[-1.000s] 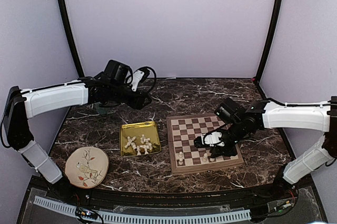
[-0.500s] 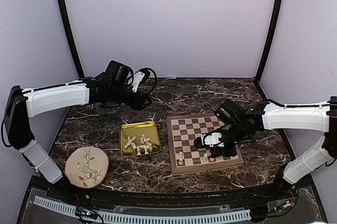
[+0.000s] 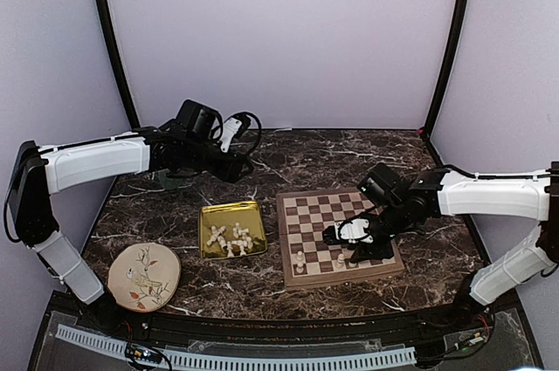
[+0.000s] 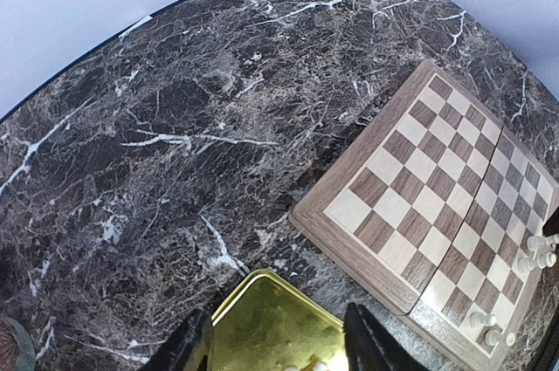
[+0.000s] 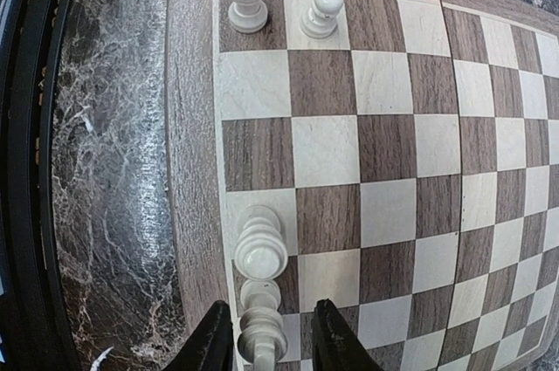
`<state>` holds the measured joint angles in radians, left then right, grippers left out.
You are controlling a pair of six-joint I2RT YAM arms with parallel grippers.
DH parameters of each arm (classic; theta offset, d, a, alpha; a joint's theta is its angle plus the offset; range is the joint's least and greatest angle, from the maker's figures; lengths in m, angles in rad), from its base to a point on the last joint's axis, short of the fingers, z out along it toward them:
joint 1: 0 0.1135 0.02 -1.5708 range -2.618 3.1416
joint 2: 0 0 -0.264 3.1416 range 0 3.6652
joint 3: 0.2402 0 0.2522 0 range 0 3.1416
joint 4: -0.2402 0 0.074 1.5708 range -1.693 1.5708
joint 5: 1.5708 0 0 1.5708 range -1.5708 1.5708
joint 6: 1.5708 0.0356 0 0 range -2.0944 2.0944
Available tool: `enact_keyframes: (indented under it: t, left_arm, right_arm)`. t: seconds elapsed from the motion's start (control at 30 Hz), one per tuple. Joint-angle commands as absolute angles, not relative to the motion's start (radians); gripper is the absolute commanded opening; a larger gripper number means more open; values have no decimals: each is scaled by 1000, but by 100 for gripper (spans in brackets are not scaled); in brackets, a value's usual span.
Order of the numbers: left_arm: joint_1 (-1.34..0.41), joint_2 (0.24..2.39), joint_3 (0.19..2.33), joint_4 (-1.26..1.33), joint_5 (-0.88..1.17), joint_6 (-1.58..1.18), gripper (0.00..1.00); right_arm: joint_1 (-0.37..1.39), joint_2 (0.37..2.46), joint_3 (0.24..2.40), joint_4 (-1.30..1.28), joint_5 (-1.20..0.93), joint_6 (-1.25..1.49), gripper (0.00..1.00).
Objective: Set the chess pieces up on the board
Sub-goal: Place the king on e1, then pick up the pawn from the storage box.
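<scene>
The wooden board (image 3: pixel 332 214) lies right of centre, also seen in the left wrist view (image 4: pixel 410 179) and filling the right wrist view (image 5: pixel 393 170). My right gripper (image 5: pixel 272 340) hangs low over its near right edge, open. A cream chess piece (image 5: pixel 260 334) stands between the fingers with a gap on each side. Another piece (image 5: pixel 260 247) stands one square further along the edge. A rook (image 5: pixel 247 0) and a pawn (image 5: pixel 325 11) stand at the near left corner. Several loose pieces (image 3: pixel 231 238) lie in the gold tray (image 3: pixel 229 216). My left gripper (image 4: pixel 278 345) is open and empty, high over the tray's far corner (image 4: pixel 271 327).
A round cream plate with a bird drawing (image 3: pixel 144 277) lies at the near left. Dark marble table (image 3: pixel 306 157) surrounds the board and tray. Lilac walls with black corner posts close in the back and sides.
My right gripper's jaws have parted from the piece standing at the board's edge. Both arms have barely moved.
</scene>
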<state>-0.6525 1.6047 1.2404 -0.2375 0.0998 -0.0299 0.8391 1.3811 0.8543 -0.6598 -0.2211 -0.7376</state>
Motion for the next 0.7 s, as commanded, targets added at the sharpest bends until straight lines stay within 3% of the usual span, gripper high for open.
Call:
enact_keyframes:
  t: [0.0,0.07,0.23,0.43,0.67]
  left_arm:
    - [-647,1598,1259,-244,141,-50,94]
    - [-647,1602,1255,-243,160,-55,99]
    - [-647,1620,1263,-266,136,-39,99]
    - [-651,1505,1150,-111,120,-35,99]
    - [-673,1444,1161,-174,-246,-142,99]
  right_arm:
    - [836,1336,863,-682,-251,-733,34]
    - [820,1326,878,-697,-270,-735,35]
    - [769,1291,930,-746,-334,-752,35]
    - [645,1227,955,-762,-453,-766,36]
    - [429,1117,854,-599,-642,-664,36]
